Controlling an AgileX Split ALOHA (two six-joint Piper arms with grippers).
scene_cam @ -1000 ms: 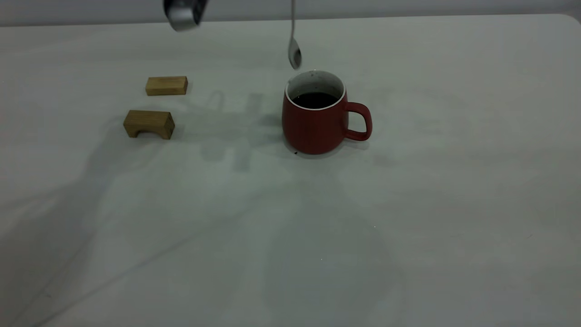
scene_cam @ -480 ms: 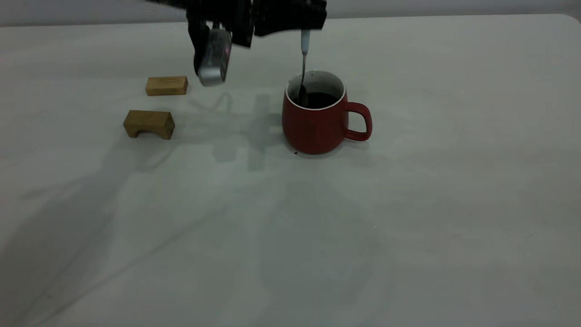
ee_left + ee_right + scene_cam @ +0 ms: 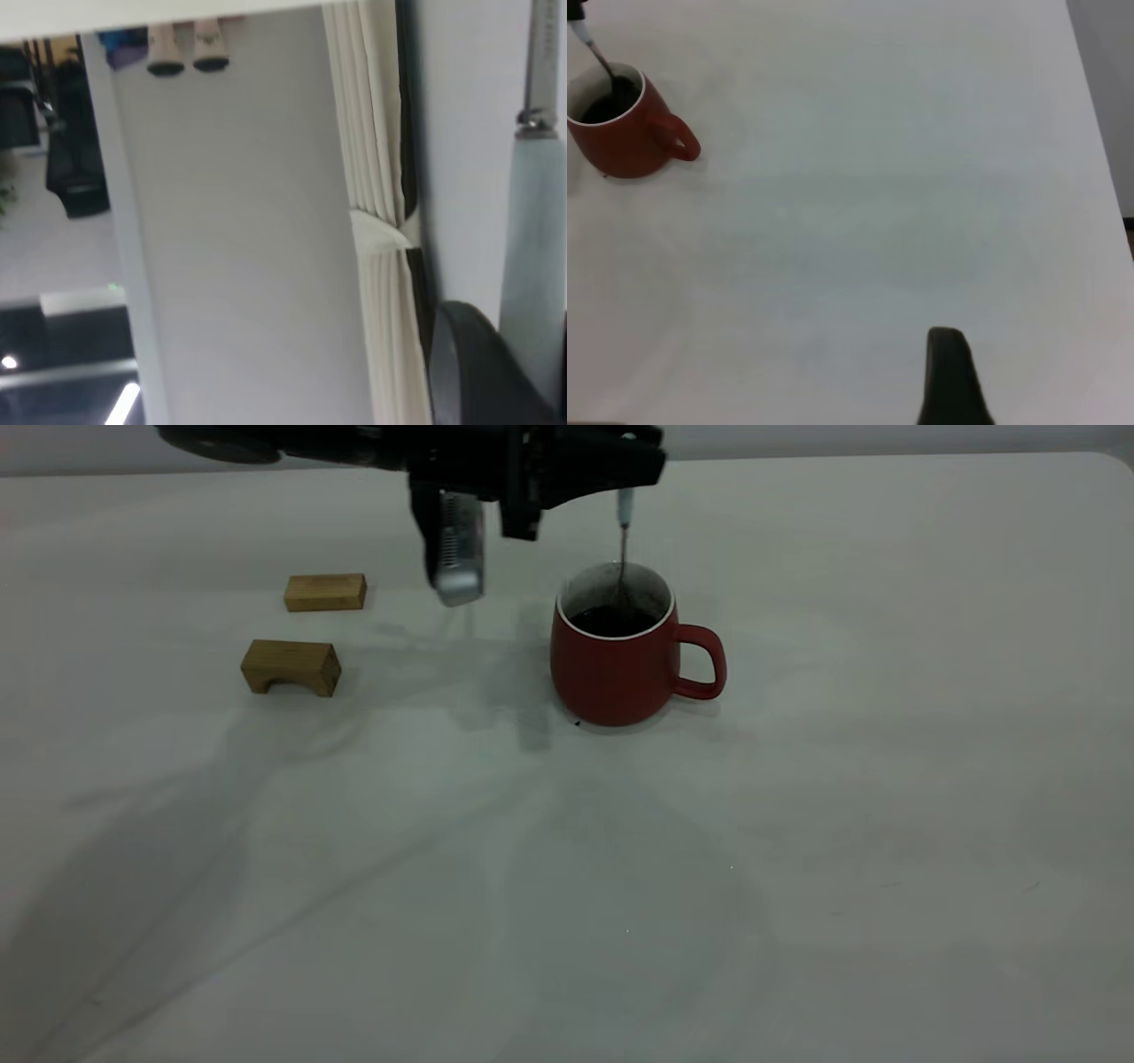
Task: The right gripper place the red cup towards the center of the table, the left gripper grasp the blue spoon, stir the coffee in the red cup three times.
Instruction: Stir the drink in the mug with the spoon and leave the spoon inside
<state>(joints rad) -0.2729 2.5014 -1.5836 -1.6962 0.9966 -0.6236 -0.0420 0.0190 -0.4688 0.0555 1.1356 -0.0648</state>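
Exterior view: blue spoon under left gripper

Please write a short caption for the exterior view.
Left gripper holds the blue spoon in the red cup.

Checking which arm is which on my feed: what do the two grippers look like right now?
The left gripper is black, with blunt dark fingers, and a silver-grey ribbed block hangs from its body. Of the right gripper only one black, round-tipped finger shows in its wrist view. No cables or markings are visible.
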